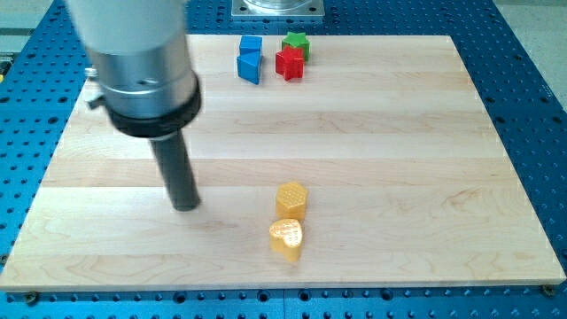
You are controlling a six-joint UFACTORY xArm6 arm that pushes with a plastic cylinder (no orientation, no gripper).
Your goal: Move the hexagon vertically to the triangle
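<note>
No claw is fitted here, so nothing can open, close or grip; my tip (185, 207) is the end of a dark rod resting on the wooden counter (425, 177), touching no block. It stands to the view's left of the yellow hexagon (291, 200), apart from it. Just below the hexagon, touching or nearly so, lies a yellow heart (287, 239). Far up at the view's top sit the blue triangle (250, 67), a blue cube (251, 45) just behind it, a red block (289, 63) and a green star (295, 42). The risk, as I judge it: to drive the hexagon upward my tip must get beneath it, where the heart is crowded in, so the heart may be knocked or dragged along. An off-centre push could also send the hexagon veering sideways toward the red block rather than the triangle.
</note>
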